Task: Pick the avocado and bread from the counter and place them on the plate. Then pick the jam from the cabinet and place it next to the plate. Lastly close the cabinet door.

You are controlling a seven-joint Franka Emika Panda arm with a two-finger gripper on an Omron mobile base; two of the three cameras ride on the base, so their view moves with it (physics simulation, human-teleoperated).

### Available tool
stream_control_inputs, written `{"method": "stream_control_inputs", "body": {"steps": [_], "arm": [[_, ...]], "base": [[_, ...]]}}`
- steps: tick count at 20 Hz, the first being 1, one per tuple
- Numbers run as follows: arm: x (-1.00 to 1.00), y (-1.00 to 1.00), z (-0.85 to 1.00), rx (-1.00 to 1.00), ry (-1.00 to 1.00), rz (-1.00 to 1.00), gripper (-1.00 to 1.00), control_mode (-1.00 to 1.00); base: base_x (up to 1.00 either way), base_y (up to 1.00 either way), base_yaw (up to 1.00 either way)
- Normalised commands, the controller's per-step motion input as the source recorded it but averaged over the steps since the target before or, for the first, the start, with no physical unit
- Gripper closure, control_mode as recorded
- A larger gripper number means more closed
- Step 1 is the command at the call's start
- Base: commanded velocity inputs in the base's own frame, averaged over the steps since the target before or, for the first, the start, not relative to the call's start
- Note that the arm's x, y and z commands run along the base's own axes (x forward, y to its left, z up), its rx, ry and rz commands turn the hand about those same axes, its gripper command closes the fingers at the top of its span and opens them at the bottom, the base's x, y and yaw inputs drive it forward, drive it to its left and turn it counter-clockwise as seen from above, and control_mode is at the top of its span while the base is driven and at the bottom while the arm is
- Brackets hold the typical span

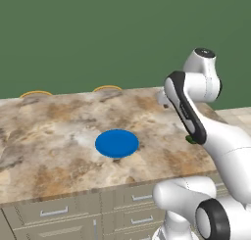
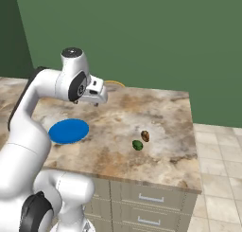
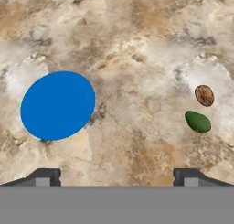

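The blue plate (image 3: pixel 58 105) lies flat on the marbled counter (image 3: pixel 137 45), left of centre in the hand view. To its right the brown bread (image 3: pixel 204 95) and the dark green avocado (image 3: pixel 198 121) sit close together. My gripper (image 3: pixel 117 178) hovers high above the counter between plate and food, open and holding nothing. From the right base view, the gripper (image 2: pixel 96 102) points down above the plate (image 2: pixel 69 131), with the avocado (image 2: pixel 137 145) and bread (image 2: pixel 145 136) farther right. The plate (image 1: pixel 116 143) shows mid-counter in the left base view. The jam, cabinet and cabinet door are out of view.
Beige drawers (image 2: pixel 153 198) with silver handles run under the counter front. Two yellowish round rims (image 1: pixel 35 93) (image 1: pixel 107 88) stand at the counter's back edge against the green wall. Tiled floor (image 2: pixel 220 169) lies beyond the counter's right end.
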Motion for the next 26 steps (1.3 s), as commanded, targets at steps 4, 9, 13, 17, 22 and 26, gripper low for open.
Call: {"method": "stream_control_inputs", "body": {"steps": [4, 9, 13, 17, 22, 26], "arm": [[0.00, -0.28, -0.18, 0.00, 0.00, 0.00, -1.00, -1.00], [0.00, -0.24, -0.24, 0.00, 0.03, 0.00, -1.00, -1.00], [0.00, -0.23, -0.23, -0.01, 0.08, 0.00, -1.00, -1.00], [0.00, -0.29, -0.22, -0.01, 0.08, 0.00, -1.00, -1.00], [0.00, -0.33, -0.21, 0.00, 0.05, 0.00, -1.00, -1.00], [0.00, -0.25, -0.22, -0.01, 0.07, 0.00, -1.00, -1.00]], "base": [[0.00, 0.00, 0.00], [0.00, 0.00, 0.00], [0.00, 0.00, 0.00], [0.00, 0.00, 0.00], [0.00, 0.00, 0.00], [0.00, 0.00, 0.00]]}}
